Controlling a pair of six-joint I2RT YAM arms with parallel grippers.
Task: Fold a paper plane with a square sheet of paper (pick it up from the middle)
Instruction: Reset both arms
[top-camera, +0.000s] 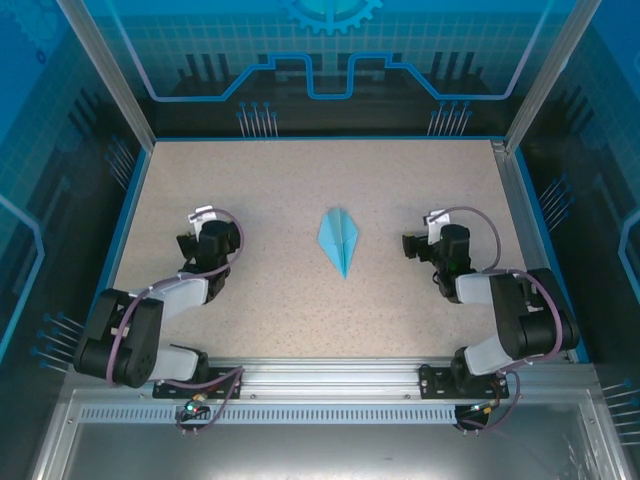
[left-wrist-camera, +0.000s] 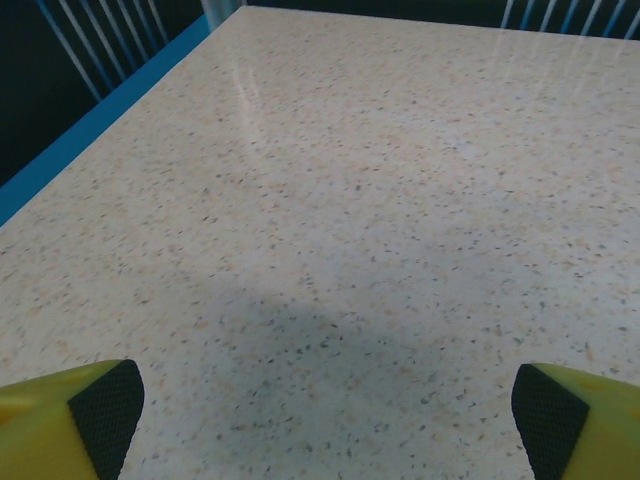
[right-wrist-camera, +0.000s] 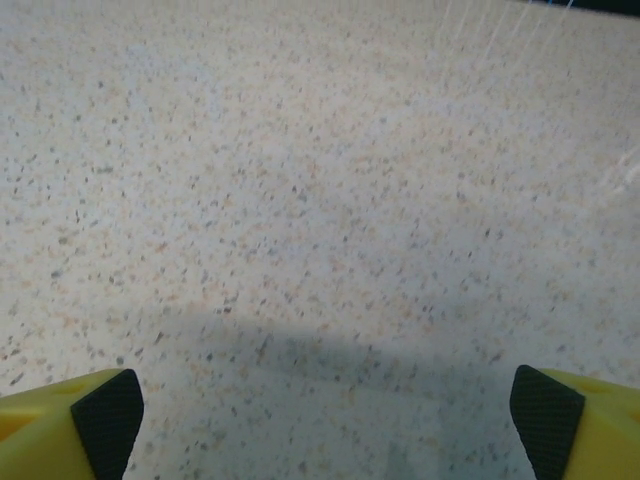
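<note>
The square sheet of paper lies folded into a slim light-blue paper plane (top-camera: 339, 240) in the middle of the speckled table, nose towards the near edge. My left gripper (top-camera: 203, 222) is well to the left of it and stands open. My right gripper (top-camera: 418, 241) is to its right, also open and apart from it. In the left wrist view the yellow fingers (left-wrist-camera: 70, 425) with black pads stand wide over bare tabletop, my left gripper (left-wrist-camera: 328, 410) holding nothing. In the right wrist view the fingers (right-wrist-camera: 75, 425) are just as wide, my right gripper (right-wrist-camera: 328, 410) empty.
The table (top-camera: 300, 180) has a blue rim on the left and far sides and a metal rail (top-camera: 330, 372) along the near edge, where both arm bases are bolted. Blue transparent walls enclose the cell.
</note>
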